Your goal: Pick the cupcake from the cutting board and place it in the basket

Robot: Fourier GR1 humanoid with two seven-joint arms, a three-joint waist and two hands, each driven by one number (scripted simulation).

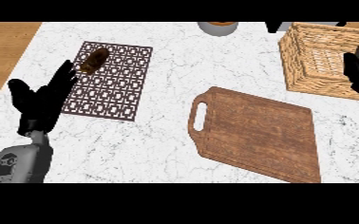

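Observation:
The wooden cutting board [259, 135] lies right of centre with its handle toward the left, and nothing rests on it. No cupcake shows anywhere in view. The wicker basket [303, 69] stands at the back right; the part of its inside that shows holds nothing. My right hand [351, 69] shows only as a black shape at the right edge, over the basket's right side; anything it holds is hidden. My left hand [43, 103] stays open with fingers up at the left, beside the patterned mat.
A brown patterned mat [112, 83] lies left of centre with a brown pastry [93, 60] on its far left corner. A grey bowl [218, 27] sits at the back edge, with a dark object [275, 26] right of it. A wooden surface [14, 40] borders the counter at far left.

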